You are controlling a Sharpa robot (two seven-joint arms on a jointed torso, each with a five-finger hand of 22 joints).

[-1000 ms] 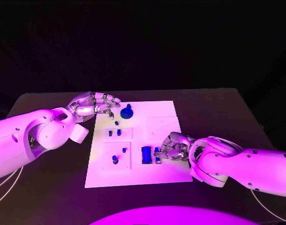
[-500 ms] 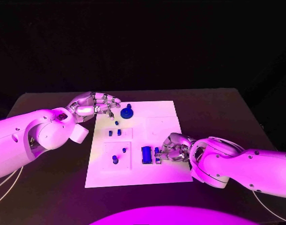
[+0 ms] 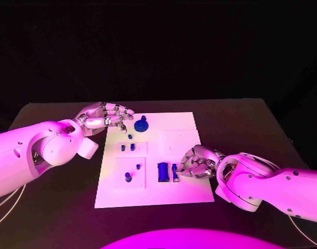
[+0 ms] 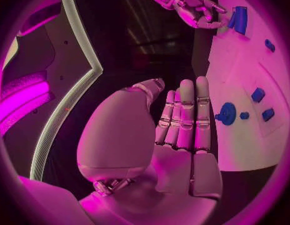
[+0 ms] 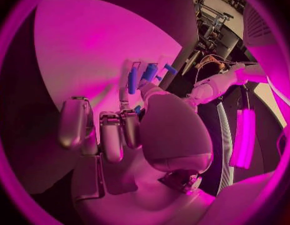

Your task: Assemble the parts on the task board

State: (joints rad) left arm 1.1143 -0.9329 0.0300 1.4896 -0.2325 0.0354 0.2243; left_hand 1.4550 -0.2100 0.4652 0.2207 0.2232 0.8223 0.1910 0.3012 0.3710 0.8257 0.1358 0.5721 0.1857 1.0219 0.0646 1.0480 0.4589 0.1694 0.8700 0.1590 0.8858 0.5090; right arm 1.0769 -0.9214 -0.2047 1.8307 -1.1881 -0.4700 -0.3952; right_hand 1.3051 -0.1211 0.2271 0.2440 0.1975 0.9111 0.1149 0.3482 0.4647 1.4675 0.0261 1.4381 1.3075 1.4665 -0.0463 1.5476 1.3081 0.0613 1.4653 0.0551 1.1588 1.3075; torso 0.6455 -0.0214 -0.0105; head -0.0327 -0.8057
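Left hand: the left hand [image 3: 104, 116] hovers at the task board's [image 3: 180, 192] far left corner, fingers together, grasping nothing.
Right hand: the right hand [image 3: 194, 162] hovers beside 2 upright blue parts [image 3: 166, 171]; grasp unclear.
Board: mid-table.

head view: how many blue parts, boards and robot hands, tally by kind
blue parts: 8 visible
white task board: 1
robot hands: 2 (left robot hand, right robot hand)
total: 11
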